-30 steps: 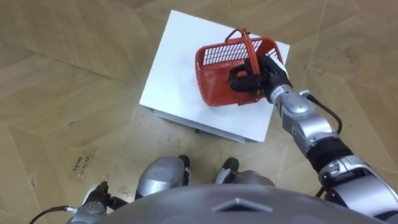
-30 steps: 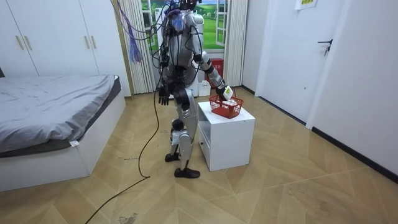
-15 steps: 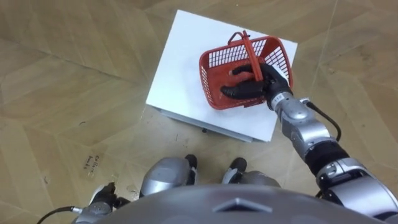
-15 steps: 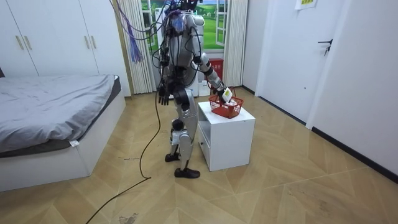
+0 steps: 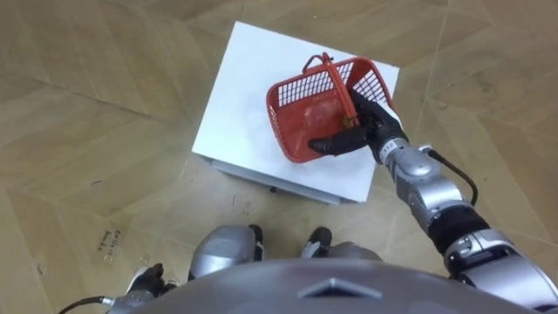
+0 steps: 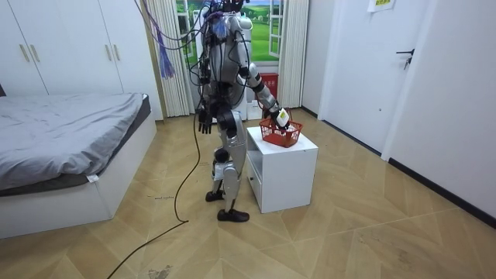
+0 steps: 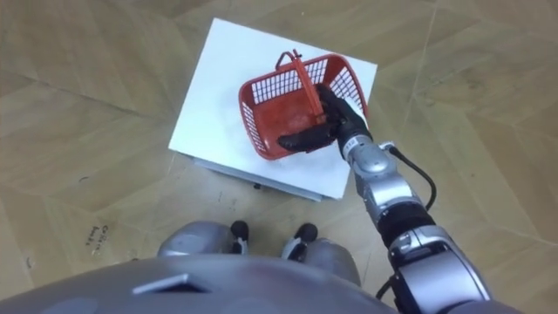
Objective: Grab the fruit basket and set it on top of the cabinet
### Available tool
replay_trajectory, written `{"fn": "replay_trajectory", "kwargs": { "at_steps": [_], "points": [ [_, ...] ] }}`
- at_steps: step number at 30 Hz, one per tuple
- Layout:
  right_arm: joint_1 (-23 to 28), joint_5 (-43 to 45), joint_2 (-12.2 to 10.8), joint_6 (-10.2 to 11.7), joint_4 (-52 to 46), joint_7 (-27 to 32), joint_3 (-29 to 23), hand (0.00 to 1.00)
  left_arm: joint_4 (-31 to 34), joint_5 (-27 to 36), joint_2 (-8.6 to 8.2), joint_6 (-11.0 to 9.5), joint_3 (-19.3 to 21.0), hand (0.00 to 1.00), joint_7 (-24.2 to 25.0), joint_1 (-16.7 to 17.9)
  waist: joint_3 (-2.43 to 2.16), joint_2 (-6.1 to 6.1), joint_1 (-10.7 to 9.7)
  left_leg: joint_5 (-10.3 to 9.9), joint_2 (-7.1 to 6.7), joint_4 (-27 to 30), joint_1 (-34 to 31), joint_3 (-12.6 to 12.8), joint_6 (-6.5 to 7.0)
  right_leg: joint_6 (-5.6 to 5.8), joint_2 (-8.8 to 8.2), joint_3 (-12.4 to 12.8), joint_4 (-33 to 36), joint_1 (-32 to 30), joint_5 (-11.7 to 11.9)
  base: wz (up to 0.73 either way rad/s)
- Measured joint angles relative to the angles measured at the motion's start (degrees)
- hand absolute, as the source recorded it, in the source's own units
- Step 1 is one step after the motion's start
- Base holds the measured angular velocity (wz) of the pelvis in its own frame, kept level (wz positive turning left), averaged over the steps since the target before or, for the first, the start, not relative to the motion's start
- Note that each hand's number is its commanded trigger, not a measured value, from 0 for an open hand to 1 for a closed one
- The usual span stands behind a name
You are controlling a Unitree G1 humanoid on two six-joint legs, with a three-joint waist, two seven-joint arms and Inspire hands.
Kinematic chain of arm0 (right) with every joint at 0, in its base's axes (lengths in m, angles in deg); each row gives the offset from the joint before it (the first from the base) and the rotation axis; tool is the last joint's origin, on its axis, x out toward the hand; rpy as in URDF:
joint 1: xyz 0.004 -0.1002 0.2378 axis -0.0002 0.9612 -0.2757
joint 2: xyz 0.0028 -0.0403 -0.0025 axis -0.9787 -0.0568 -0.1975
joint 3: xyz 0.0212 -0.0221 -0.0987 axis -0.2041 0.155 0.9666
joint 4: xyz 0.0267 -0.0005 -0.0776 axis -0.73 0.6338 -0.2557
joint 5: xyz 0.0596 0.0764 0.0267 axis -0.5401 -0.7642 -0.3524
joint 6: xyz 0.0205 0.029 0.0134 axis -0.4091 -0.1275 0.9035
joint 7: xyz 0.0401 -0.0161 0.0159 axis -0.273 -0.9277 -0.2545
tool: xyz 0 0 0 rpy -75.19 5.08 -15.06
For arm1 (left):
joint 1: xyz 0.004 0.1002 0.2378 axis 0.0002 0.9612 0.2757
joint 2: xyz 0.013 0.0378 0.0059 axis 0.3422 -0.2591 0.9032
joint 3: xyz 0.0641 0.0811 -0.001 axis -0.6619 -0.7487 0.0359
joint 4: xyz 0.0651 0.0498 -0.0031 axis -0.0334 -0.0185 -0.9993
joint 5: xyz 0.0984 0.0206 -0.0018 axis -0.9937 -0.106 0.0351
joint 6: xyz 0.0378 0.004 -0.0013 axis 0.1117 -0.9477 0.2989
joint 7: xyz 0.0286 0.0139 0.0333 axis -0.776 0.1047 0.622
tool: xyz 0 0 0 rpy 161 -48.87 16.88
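The red mesh fruit basket stands on a white cabinet, towards its right side, with its handle upright across the middle. My right hand reaches into the basket from its right rim, just below the handle. It is open, with fingers stretched out towards the basket's near wall. In the right eye view the same hand lies inside the basket. I stand upright close to the cabinet. My left hand hangs open at my side.
The cabinet has wooden floor on every side. A bed fills the room view's left, wardrobes stand behind it, and a white door is on the room view's right. A curtained window is behind me.
My right hand's fingers were curled round the basket's handle and have straightened, letting it go. The basket has settled level on the cabinet. The head camera has shifted a little.
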Motion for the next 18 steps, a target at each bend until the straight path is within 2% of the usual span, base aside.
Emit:
{"fn": "replay_trajectory", "kwargs": {
  "at_steps": [3,8,11,13,18],
  "points": [
    [0.5,0.9,0.1,0.1,-1.9,0.0,-0.2,0.00,0.0,-0.1,0.00,0.0,0.1,0.00,0.0,0.0,-0.02,-0.03,-1.1,0.0,0.00,-0.1,0.6,0.2,0.00,0.00,0.02,0.1,-0.1,0.4,0.0,-0.05],
    [4.2,2.1,0.5,0.2,-6.3,-0.1,-0.3,0.00,0.1,0.0,-0.01,0.1,0.3,0.00,-0.4,0.0,-0.40,-0.45,-1.4,0.0,0.12,-0.8,2.1,0.7,0.01,0.00,0.52,2.0,-0.9,1.3,0.0,-0.10],
    [5.1,3.5,1.0,0.2,-7.7,-0.1,-0.4,0.00,0.2,0.0,-0.18,0.1,1.4,0.00,-0.4,0.0,-0.45,-0.52,-1.7,0.0,0.19,-1.0,2.5,1.6,0.01,0.01,0.72,3.4,-0.9,1.4,0.0,-0.11],
    [7.0,3.8,2.3,0.2,-11.5,-0.2,-0.5,0.00,0.2,-0.1,-0.13,0.1,1.8,0.00,-0.5,0.0,-0.47,-0.55,-2.0,0.0,0.26,-1.3,3.3,1.9,0.01,0.01,0.78,3.8,-0.9,1.9,0.0,-0.12],
    [8.2,4.9,2.5,0.2,-13.0,-1.5,-1.2,0.00,0.4,-0.1,-0.18,0.0,2.5,0.00,-0.6,0.1,-0.70,-0.87,-3.0,0.0,0.35,-2.6,6.1,2.7,0.00,0.32,0.98,4.8,-1.0,3.8,-0.2,-0.07]
  ]
}}
